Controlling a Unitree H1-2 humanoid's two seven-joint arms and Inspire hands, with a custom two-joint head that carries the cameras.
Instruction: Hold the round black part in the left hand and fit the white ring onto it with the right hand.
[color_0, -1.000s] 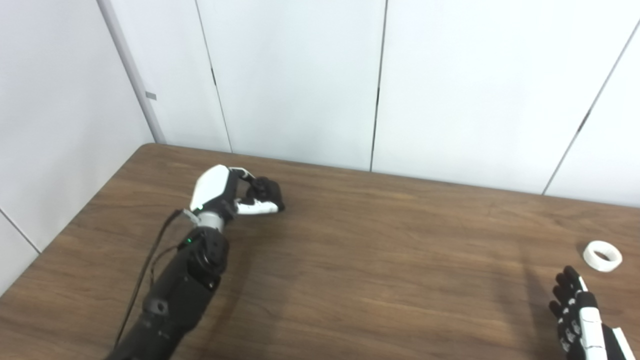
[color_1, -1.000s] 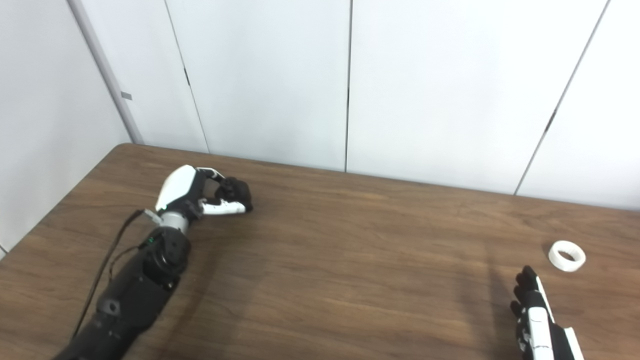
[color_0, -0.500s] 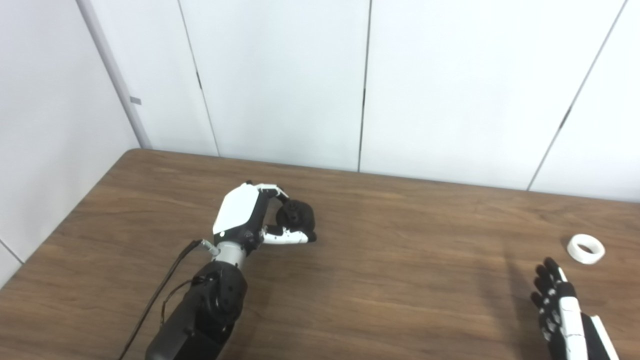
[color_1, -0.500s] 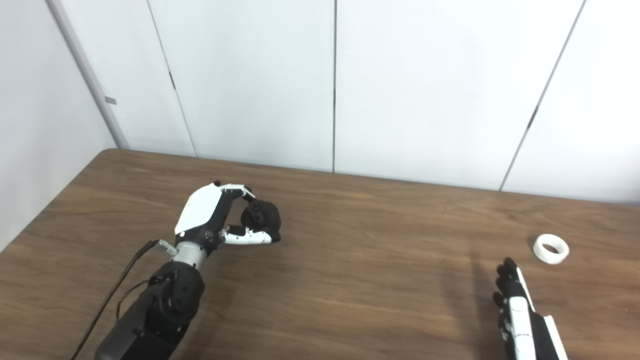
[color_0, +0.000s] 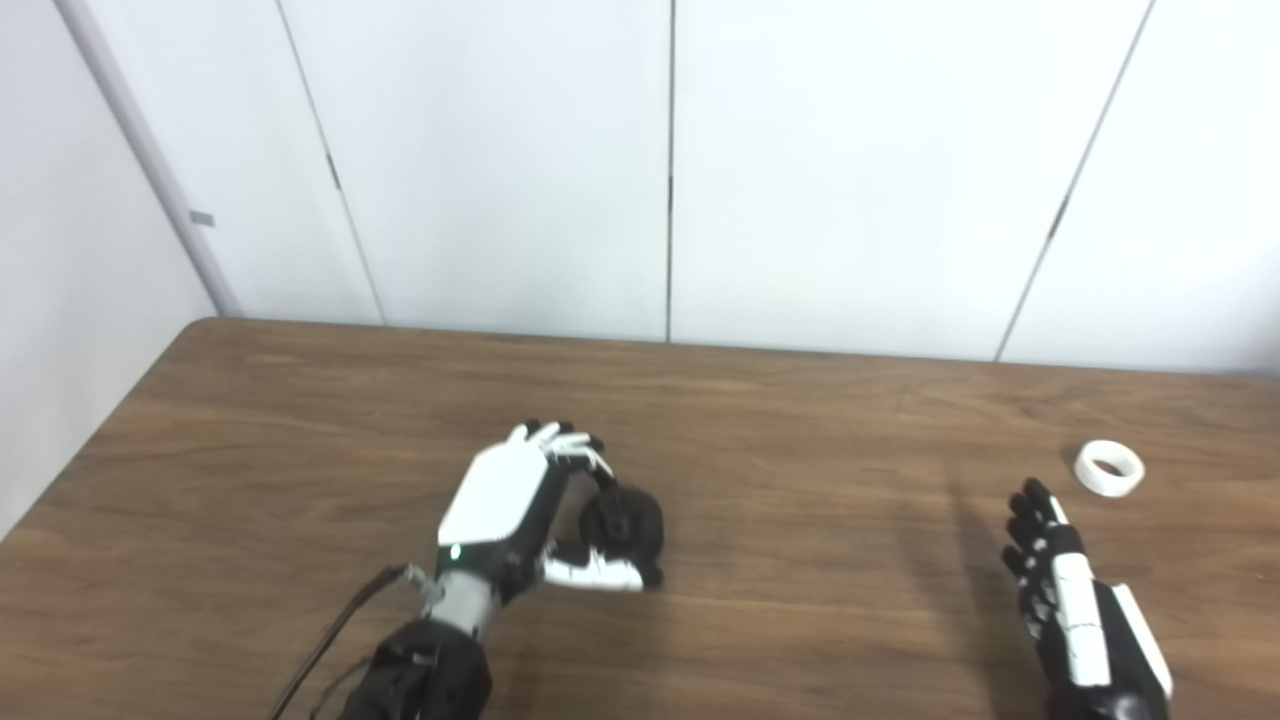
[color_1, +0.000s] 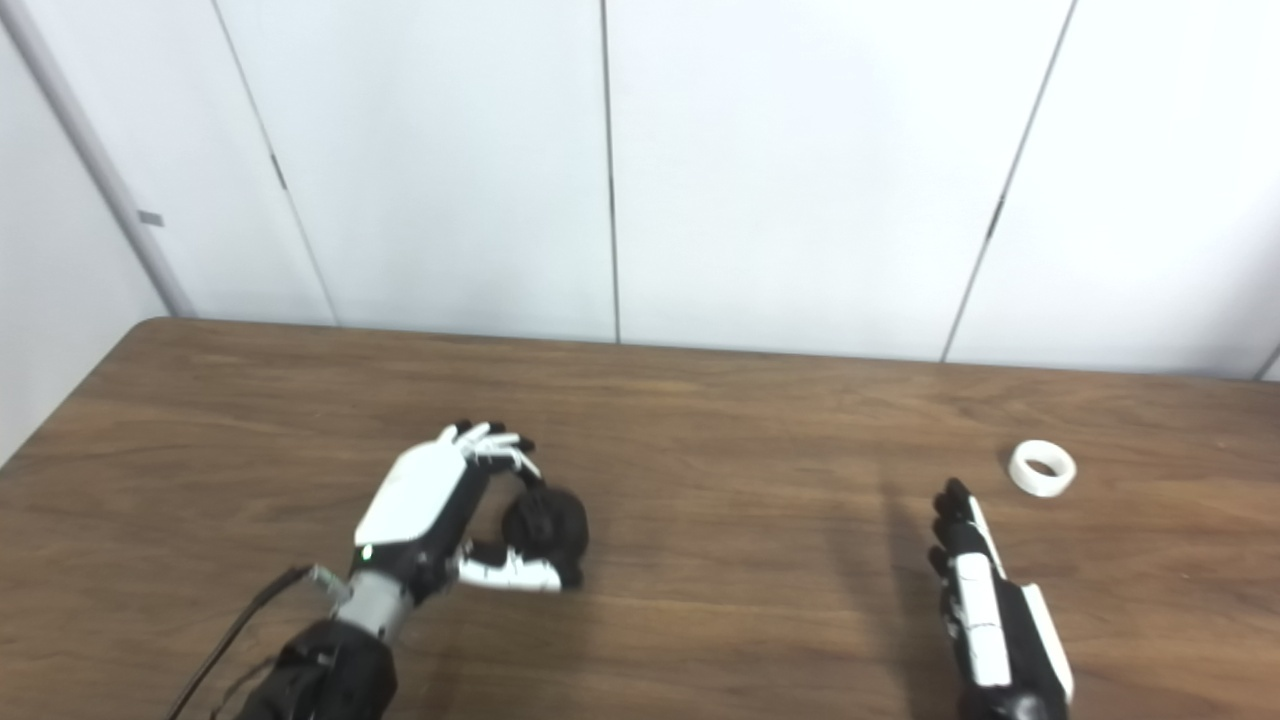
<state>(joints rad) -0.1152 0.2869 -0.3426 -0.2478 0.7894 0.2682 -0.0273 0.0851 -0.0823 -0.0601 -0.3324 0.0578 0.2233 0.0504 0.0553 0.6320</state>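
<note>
The left hand (color_0: 520, 510) is clamped on the round black part (color_0: 625, 520), index finger on its far side and the thumb on its near side, the other fingers extended off it, with the part facing toward the right side of the worktop (color_0: 800, 620); whether the part is lifted clear of the wood or resting on it cannot be told from these views. The white ring (color_0: 1108, 468) lies flat on the worktop near its right end, well apart from the black part. The right hand (color_0: 1060, 590) holds nothing, its fingers straight and close side by side, pointing roughly toward the ring and stopping just short of it, not touching. By the look of it, the first half of the task is in hand: the black part is held, while the ring is not yet picked up. The next move, as I judge it, calls for the right hand to reach forward and a little to the right, spread its fingers over the ring and pinch it by its rim, leaving the hole free so that it can be carried across and slipped onto the black part
</note>
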